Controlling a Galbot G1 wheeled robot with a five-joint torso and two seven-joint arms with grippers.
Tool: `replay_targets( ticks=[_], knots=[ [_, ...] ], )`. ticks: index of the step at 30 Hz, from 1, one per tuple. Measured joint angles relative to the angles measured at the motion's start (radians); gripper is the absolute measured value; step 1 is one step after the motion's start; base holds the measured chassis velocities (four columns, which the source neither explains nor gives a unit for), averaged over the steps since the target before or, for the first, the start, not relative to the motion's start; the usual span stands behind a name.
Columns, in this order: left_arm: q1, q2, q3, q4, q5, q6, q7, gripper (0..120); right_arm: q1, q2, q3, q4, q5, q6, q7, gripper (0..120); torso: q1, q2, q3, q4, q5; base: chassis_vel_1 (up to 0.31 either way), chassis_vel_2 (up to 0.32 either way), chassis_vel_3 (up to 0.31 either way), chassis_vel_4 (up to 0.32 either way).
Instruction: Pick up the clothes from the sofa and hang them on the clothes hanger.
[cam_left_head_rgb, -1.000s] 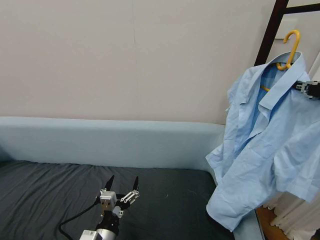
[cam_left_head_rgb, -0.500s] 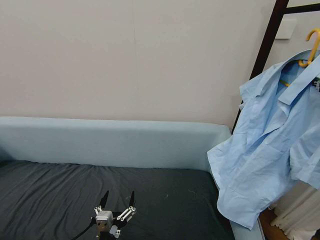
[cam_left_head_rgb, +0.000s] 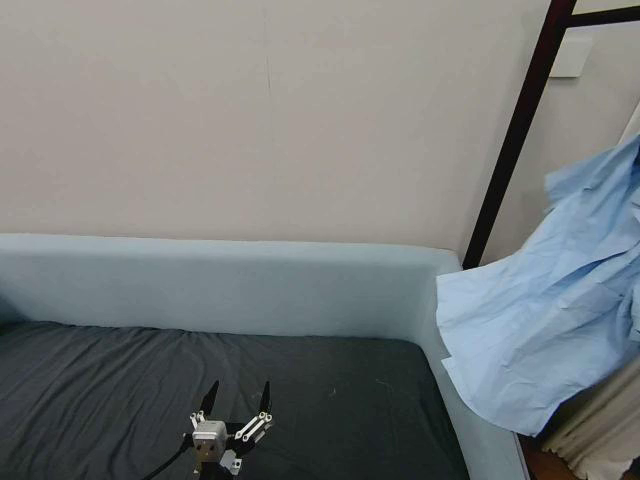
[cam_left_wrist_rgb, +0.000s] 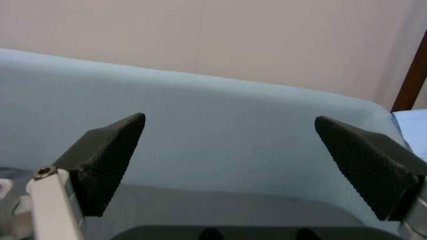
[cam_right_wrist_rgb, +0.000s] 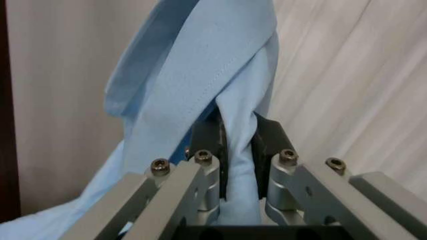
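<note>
The left pincer (cam_left_wrist_rgb: 229, 119) is spread wide, its dark textured fingers (cam_left_wrist_rgb: 107, 155) framing the pale blue sofa backrest (cam_left_wrist_rgb: 200, 95) and the dark seat cushion (cam_left_wrist_rgb: 220, 205) at its foot. Behind stands a plain wall (cam_left_wrist_rgb: 267, 35). A dark post (cam_left_wrist_rgb: 415, 80) and a sliver of light blue cloth (cam_left_wrist_rgb: 410, 125) lie beyond the backrest's end.

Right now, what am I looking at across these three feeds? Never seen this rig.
It is a wheeled robot with two arms. The wide picture comes from a camera on its head, looking at a pale blue sofa with a dark grey seat cover. The other two pictures come from a camera on each wrist. The left end effector, with two black fingers spread open, hovers low over the seat and holds nothing. The right end effector is shut on a fold of a light blue fabric shirt, which hangs in the air at the sofa's right end, beside a dark wooden upright post.
</note>
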Motion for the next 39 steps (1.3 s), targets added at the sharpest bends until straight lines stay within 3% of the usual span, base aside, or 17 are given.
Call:
replay_targets(
  ticks=[1, 3, 10, 13, 18, 25, 32, 39],
  knots=[
    [-0.001, 0.001, 0.000, 0.000, -0.001, 0.000, 0.000, 100, -0.004, 0.027, -0.016, -0.070, -0.099, 0.047, -0.057, 8, 0.000, 0.000, 0.000, 0.0001, 0.0000, 0.000, 0.000, 0.000, 0.000],
    [-0.002, 0.001, 0.001, 0.000, -0.002, 0.001, 0.000, 100, 0.009, 0.072, -0.027, -0.154, -0.145, 0.109, -0.099, 8, 0.000, 0.000, 0.000, 0.0002, 0.0001, 0.000, 0.000, 0.000, 0.000],
    [-0.003, 0.002, 0.001, 0.000, -0.003, 0.002, -0.001, 100, 0.067, 0.220, -0.036, -0.315, -0.189, 0.265, -0.172, 8, 0.000, 0.000, 0.000, 0.0002, 0.0000, 0.000, 0.000, 0.000, 0.000],
    [-0.003, 0.002, 0.002, 0.000, -0.003, 0.002, -0.001, 100, 0.147, 0.312, -0.073, -0.405, -0.200, 0.337, -0.203, 8, 0.000, 0.000, 0.000, 0.0002, -0.0002, 0.000, 0.000, 0.000, 0.000],
    [-0.003, 0.002, 0.002, 0.000, -0.004, 0.003, -0.001, 100, 0.249, 0.395, -0.155, -0.497, -0.236, 0.391, -0.229, 8, 0.000, 0.000, 0.000, 0.0004, -0.0002, 0.000, 0.000, 0.000, 0.000],
    [-0.003, 0.002, 0.002, 0.000, -0.004, 0.003, -0.001, 100, 0.297, 0.430, -0.204, -0.495, -0.386, 0.413, -0.221, 8, 0.000, 0.000, 0.000, 0.0001, -0.0003, 0.000, 0.000, 0.000, 0.000],
    [-0.003, 0.002, 0.002, 0.000, -0.004, 0.003, -0.001, 100, 0.240, 0.397, -0.195, -0.380, -0.545, 0.425, -0.205, 8, 0.000, 0.000, 0.000, -0.0001, -0.0002, 0.000, 0.000, 0.000, 0.000],
    [-0.003, 0.002, 0.002, 0.000, -0.004, 0.003, -0.001, 100, 0.255, 0.393, -0.211, -0.357, -0.601, 0.425, -0.197, 8, 0.000, 0.000, 0.000, 0.0000, -0.0002, 0.000, 0.000, 0.000, 0.000]
  ],
)
